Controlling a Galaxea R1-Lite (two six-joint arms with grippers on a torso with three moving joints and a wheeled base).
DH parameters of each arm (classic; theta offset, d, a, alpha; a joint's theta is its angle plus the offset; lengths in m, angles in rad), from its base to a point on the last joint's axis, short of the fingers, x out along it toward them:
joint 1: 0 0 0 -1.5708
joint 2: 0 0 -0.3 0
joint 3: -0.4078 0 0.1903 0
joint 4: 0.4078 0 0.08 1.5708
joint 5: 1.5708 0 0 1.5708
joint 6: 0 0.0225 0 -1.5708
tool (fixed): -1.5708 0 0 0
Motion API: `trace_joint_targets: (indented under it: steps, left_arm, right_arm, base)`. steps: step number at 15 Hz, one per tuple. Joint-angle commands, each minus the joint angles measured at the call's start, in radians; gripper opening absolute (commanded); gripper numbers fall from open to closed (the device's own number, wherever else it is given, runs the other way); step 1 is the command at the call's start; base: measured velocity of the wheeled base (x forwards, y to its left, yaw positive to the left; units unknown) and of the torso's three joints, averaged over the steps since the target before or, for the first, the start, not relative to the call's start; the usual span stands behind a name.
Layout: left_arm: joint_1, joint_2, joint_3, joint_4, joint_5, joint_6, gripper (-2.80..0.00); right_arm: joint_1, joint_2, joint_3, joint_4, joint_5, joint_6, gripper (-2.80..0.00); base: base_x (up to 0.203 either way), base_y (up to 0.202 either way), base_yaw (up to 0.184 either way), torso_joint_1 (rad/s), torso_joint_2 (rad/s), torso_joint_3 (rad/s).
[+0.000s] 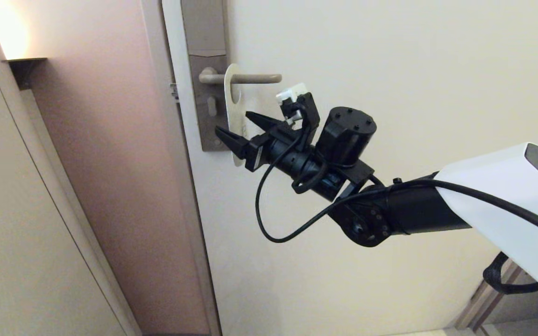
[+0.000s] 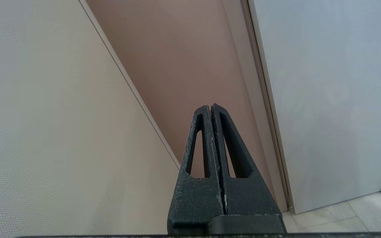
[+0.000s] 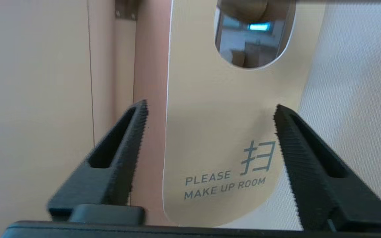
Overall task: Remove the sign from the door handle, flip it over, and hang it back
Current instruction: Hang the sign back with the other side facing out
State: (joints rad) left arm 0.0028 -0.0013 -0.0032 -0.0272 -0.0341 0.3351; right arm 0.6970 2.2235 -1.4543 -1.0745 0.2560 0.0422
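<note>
Right now I have the right gripper (image 1: 240, 127) up at the door, its two black fingers spread wide and not pinching anything. The sign (image 1: 233, 100) hangs on the door handle (image 1: 241, 78), the lever passing through its oval hole, and the card drops down in front of the lock plate (image 1: 206, 88). From the head view, the lower end of the card sits between my fingertips: one fingertip (image 1: 224, 136) is to the left of it, over the lock plate, and the other (image 1: 256, 118) is to the right, over the pale door (image 1: 390, 116). From the right wrist view I see the same thing closer: the sign (image 3: 223, 132) lies in the gap between the serrated fingers (image 3: 124, 142), clear of both, nearer the one on the door side. I cannot tell whether the card's edge brushes that finger.

The face turned toward my wrist camera is the beige one. It reads "PLEASE MAKE UP ROOM" in grey-blue capitals on two lines, with one Chinese character printed above the words.

My left gripper (image 2: 211, 109) is parked low, away from the handle, its fingers pressed together on nothing, pointing at the brown wall beside the door frame.
</note>
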Motion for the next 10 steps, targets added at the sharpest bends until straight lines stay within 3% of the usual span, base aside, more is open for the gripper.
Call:
trace_joint_targets:
  steps: [1, 10]
  left_arm:
    - [0.000, 0.001, 0.000, 0.000, -0.001, 0.002, -2.80]
    - [0.000, 0.001, 0.000, 0.000, -0.003, -0.002, -2.80]
  right_arm:
    - [0.001, 0.008, -0.003, -0.016, 0.002, 0.001, 0.00]
    - [-0.001, -0.033, -0.028, -0.035, 0.002, -0.001, 0.00]
  base:
    - [0.000, 0.000, 0.000, 0.000, 0.00, 0.000]
    - [0.000, 0.000, 0.000, 0.000, 0.00, 0.000]
